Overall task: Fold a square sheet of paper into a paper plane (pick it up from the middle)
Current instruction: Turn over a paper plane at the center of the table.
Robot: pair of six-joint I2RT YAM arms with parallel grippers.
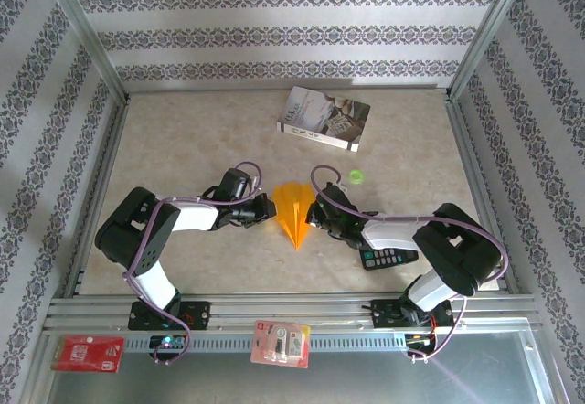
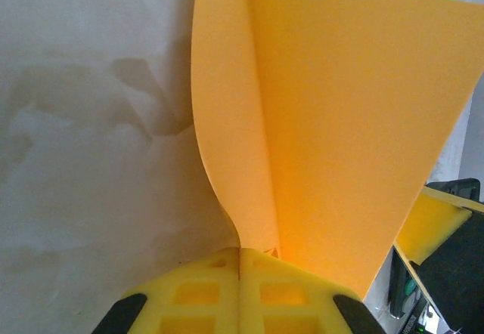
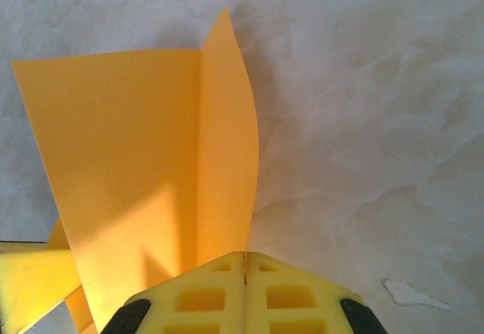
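The orange square sheet of paper is folded into a pointed paper plane [image 1: 294,210] at the table's middle, its tip toward the near edge. My left gripper [image 1: 271,208] comes in from the left, shut on the plane's left flap. In the left wrist view the yellow jaws [image 2: 240,252] meet with the curled paper [image 2: 340,122] pinched in the seam. My right gripper [image 1: 315,214] is shut on the right flap. In the right wrist view its jaws [image 3: 246,257] pinch the upright paper edge [image 3: 128,160].
A grey-white book [image 1: 324,118] lies at the back. A small green object [image 1: 356,176] sits just behind the right gripper. A black calculator [image 1: 388,258] lies under the right arm. Two red packs [image 1: 88,353] [image 1: 281,343] rest on the front rail.
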